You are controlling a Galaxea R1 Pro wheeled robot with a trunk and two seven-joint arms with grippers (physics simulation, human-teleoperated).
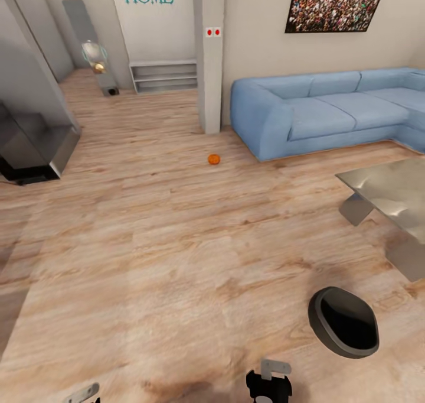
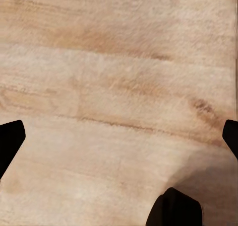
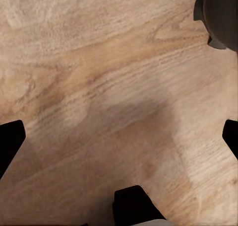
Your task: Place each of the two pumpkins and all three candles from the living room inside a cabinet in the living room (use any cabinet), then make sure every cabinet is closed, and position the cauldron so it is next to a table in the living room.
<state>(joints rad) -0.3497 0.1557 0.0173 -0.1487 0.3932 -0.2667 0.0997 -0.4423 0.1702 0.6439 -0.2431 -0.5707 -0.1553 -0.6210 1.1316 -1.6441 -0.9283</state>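
Observation:
One small orange pumpkin (image 1: 213, 159) lies alone on the wood floor, near the grey pillar (image 1: 210, 54) and the sofa's left end. The black cauldron (image 1: 343, 321) sits on the floor at the near right, tilted, a short way in front of the glass-topped table (image 1: 383, 193). My right arm's end (image 1: 268, 384) hangs just left of the cauldron, and my left arm's end (image 1: 82, 393) is at the lower edge. Both wrist views look at bare floor: left gripper (image 2: 119, 136) and right gripper (image 3: 119, 136) are open and hold nothing. The candles and the cabinet are out of view.
A blue corner sofa (image 1: 330, 110) runs along the back right wall. A low white shelf (image 1: 164, 75) stands at the back wall, and a grey-and-black unit (image 1: 32, 149) at the left. Wide open floor lies between me and the pumpkin. A dark rounded shape (image 3: 220, 15) shows beside the right gripper.

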